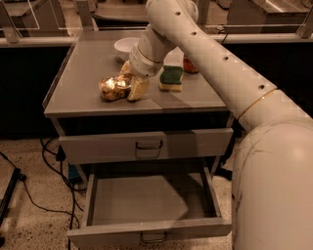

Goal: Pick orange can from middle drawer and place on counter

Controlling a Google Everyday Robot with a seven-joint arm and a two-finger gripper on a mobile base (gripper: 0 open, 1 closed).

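A speckled stone floor (29,224) runs under a grey metal cabinet, with dark cables (46,193) trailing across it on the left. The bulky cream body of the robot's arm (274,176) fills the right foreground.

Nearest the camera, the middle drawer (146,229) is pulled fully out, and its shallow grey tray shows only its own bare bottom. Its small loop handle sits at the lower edge of the view. Just above it, the upper drawer (186,142) is pushed in, its dark handle centred on the front.

Above that lies the counter (80,80), flat and grey with a low raised rim along its left side. The orange can (112,89) rests on this top toward the front, tipped on its side, crinkled and shiny. The gripper (131,79) reaches down to the can's right end from the long arm that crosses in from the upper right. It is opening around the can, one cream finger (138,89) against the near side and the other behind.

Just right of the gripper sits a green-topped yellow sponge (171,79). Behind it, partly hidden by the arm, is a red can (190,66). A white bowl (126,46) stands toward the counter's back edge. Further off, other grey tables (122,10) cross the background.
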